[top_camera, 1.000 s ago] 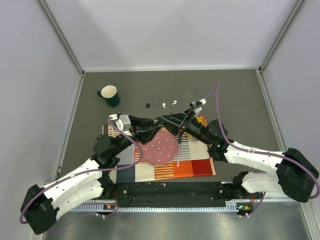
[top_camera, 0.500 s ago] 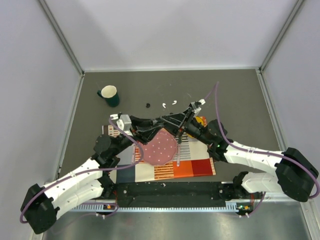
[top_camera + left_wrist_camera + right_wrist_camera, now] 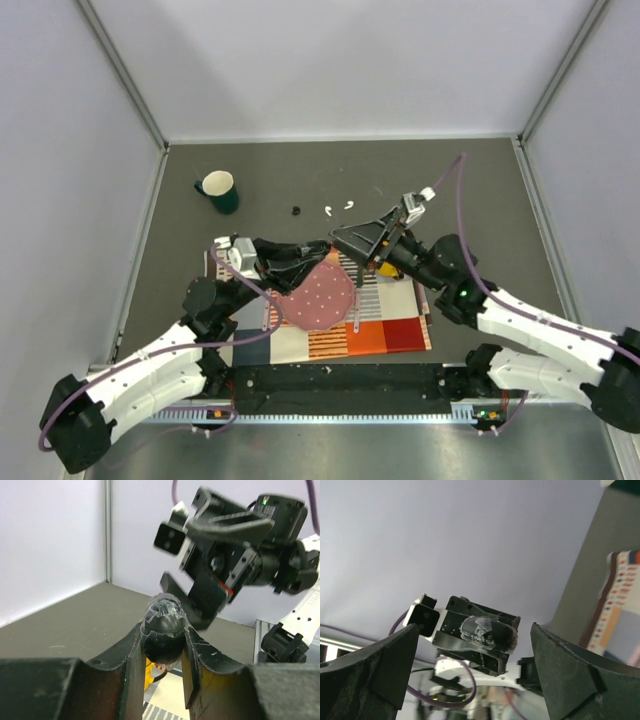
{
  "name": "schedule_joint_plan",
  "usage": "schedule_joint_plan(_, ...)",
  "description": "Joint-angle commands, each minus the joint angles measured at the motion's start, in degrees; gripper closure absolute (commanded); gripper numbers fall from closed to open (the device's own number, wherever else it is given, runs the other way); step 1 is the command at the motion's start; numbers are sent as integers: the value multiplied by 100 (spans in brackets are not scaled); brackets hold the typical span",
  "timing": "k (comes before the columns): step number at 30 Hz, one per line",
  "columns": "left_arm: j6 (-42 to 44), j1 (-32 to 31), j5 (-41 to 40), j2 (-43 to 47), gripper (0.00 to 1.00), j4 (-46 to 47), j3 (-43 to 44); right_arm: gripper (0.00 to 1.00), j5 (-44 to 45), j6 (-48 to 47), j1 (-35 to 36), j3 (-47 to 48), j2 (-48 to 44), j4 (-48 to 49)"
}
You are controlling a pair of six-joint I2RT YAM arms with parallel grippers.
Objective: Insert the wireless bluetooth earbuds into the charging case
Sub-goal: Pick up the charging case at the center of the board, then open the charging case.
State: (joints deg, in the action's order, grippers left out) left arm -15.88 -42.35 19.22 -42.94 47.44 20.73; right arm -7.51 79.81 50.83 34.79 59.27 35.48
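A tape-wrapped black oval object point(image 3: 162, 622) is clamped between the closed left gripper point(image 3: 164, 632) fingers. The right gripper point(image 3: 475, 632) is spread wide, unloaded. Two white earbuds point(image 3: 327, 210) are found on the grey table point(image 3: 480, 190), beyond the mat point(image 3: 390, 332).

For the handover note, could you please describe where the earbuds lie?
On the dark grey table, look beyond the striped mat, right of the green mug. The earbuds are two tiny white curved pieces; the bit beside them is black.
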Motion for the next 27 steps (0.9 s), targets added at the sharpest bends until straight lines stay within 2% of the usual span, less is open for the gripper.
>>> schedule_joint_plan(1,181,-10,-94,312,100,1124,-481,7,522,-2044,-55,853,-932,-2024)
schedule_joint_plan(2,190,-10,-138,443,100,1214,-648,7,566,-2901,-55,1185,-1013,-2341)
schedule_joint_plan(4,190,-10,-305,610,100,1259,-746,7,514,-3723,-55,1538,-1110,-3348)
schedule_joint_plan(5,208,-10,-331,768,100,1215,-781,7,366,-4449,-47,1818,-1101,-3599)
schedule_joint_plan(7,217,-10,-174,892,100,1215,-825,7,120,-4990,-47,1979,-1049,-4414)
schedule_joint_plan(11,155,-10,46,1199,100,1581,-1114,8,-496,-5904,-47,2295,-733,-5042)
schedule_joint_plan(14,252,-10,152,1218,100,2005,-1282,10,-839,-6134,-38,2576,-496,-5349)
schedule_joint_plan(16,226,-2,178,1218,100,1910,-1282,12,-998,-6197,6,2647,-442,-5368)
schedule_joint_plan(27,59,-10,266,717,100,2129,-1317,14,-1323,-6004,287,2718,-310,-4920)
